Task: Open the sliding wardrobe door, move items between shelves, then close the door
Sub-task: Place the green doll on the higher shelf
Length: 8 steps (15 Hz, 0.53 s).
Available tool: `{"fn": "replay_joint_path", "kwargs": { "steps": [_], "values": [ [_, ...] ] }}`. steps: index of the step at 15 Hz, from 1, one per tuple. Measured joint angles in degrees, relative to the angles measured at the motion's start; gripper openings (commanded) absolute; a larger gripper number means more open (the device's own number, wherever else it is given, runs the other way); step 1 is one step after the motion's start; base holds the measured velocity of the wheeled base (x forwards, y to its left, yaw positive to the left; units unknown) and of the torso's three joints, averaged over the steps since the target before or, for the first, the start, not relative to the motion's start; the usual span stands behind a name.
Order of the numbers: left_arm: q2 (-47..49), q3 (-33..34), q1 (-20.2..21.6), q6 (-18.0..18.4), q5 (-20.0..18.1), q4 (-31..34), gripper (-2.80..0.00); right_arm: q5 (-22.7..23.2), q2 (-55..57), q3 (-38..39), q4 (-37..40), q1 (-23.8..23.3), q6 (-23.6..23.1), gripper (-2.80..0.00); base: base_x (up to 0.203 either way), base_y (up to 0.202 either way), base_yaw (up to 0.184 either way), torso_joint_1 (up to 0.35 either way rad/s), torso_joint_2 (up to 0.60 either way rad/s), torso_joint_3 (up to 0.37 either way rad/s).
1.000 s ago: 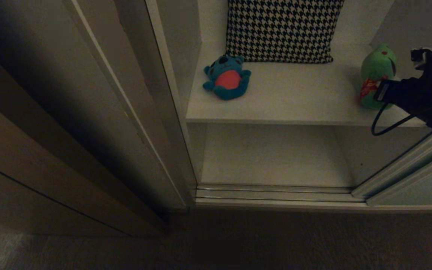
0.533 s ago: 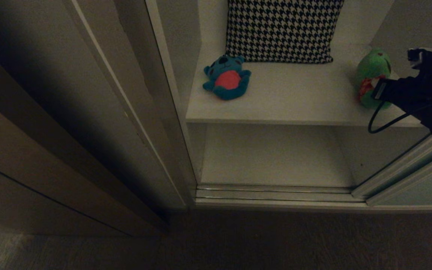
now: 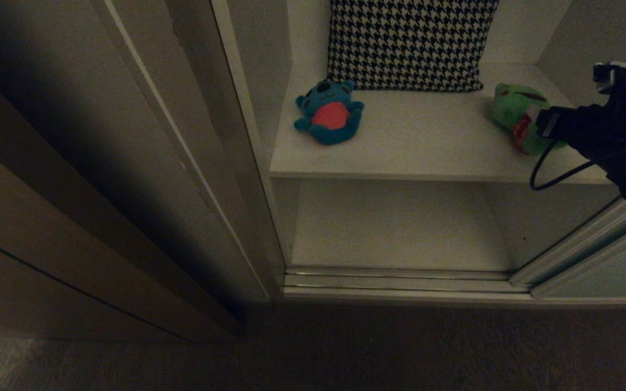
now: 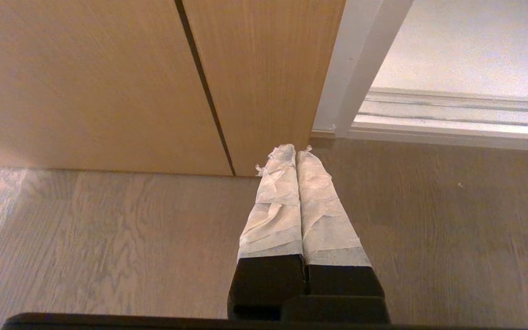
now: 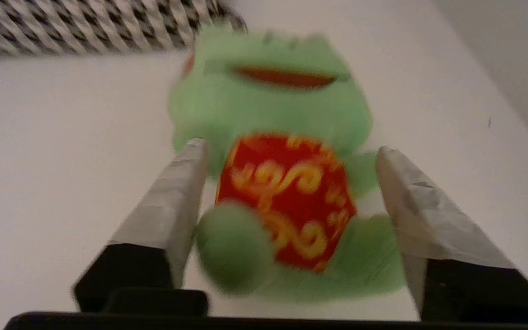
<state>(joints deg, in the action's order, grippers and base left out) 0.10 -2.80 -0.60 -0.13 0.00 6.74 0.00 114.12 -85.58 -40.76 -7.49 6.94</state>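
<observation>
Releasing the green frog [image 5: 287, 183] is what the right end effector [image 5: 291, 158] has just done: its taped fingers [image 5: 179, 192], clamped on the toy a second ago, now stand spread on either side of it. The frog, upright a second ago, has tipped onto its back on the upper shelf [image 3: 427, 146], between the fingers. The teal bear [image 3: 328, 112] lies well off toward the wardrobe's left wall, near a houndstooth pillow [image 3: 408, 41]. Both toys look placed, so closing the sliding door [image 3: 590, 260] likely remains. The left end effector [image 4: 290, 158] hangs clenched over the floor [image 4: 108, 229].

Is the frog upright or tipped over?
Tipped: the frog lies on its back on the shelf, belly up between the open right gripper.
</observation>
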Motion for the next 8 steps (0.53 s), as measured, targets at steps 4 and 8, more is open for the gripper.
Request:
{"fn": "replay_joint_path", "kwargs": {
  "steps": [4,8],
  "values": [
    [0.0,0.0,0.0,0.0,0.0,0.0,-2.80,0.0,-5.5,4.7,-0.8,0.8,-0.3,0.00,0.000,0.000,0.000,0.000,0.00,0.000],
    [0.0,0.0,0.0,0.0,0.0,0.0,-2.80,0.1,-14.6,8.7,2.5,1.4,-0.5,-2.80,0.000,0.000,0.000,0.000,0.00,0.000]
  ]
}}
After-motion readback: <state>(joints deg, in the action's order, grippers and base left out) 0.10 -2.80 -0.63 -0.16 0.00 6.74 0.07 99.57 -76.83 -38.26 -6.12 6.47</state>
